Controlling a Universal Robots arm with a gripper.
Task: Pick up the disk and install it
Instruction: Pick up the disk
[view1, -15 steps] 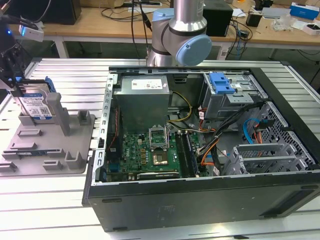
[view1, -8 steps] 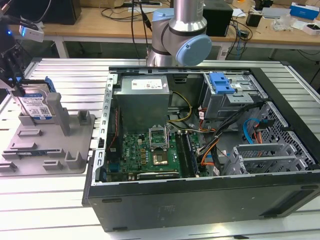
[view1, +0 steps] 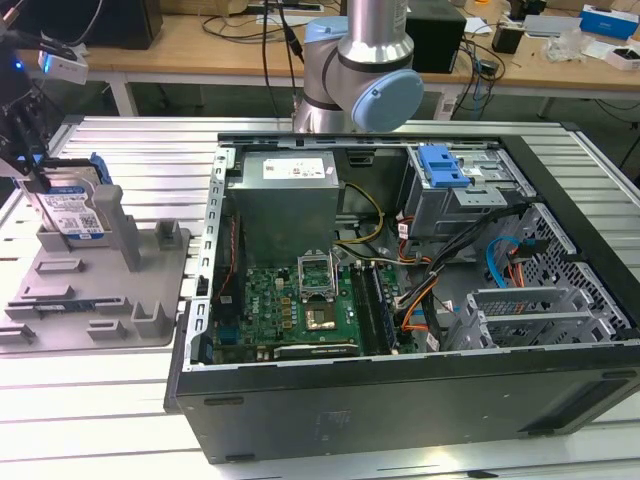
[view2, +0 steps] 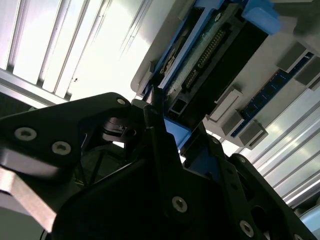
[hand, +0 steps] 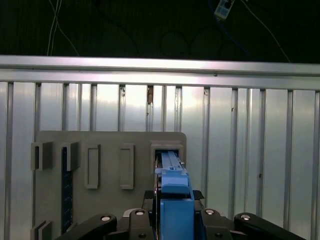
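tool (view1: 38, 180) clamped on disk (view1: 76, 212) | disk upright on grey tray (view1: 100, 312)

- A silver ribbed aluminium bench (view1: 120, 150), built of long parallel slats, fills the near and middle ground.
- Bright light glares off its slats (view2: 95, 50) in the second wrist view and washes them almost white.
- On the far side stands a light wooden desk (view1: 200, 45) on white metal legs (view1: 125, 97).
- The desk carries tangled black cables (view1: 250, 25), a black box (view1: 435, 35) and, at the exterior view's right, a blue-and-white carton (view1: 608, 20).
- A dark floor (view1: 200, 100) shows under the desk.
- In the first wrist view, thin loose wires (hand: 55, 25) hang in the dark past the bench's bright edge rail (hand: 160, 62).
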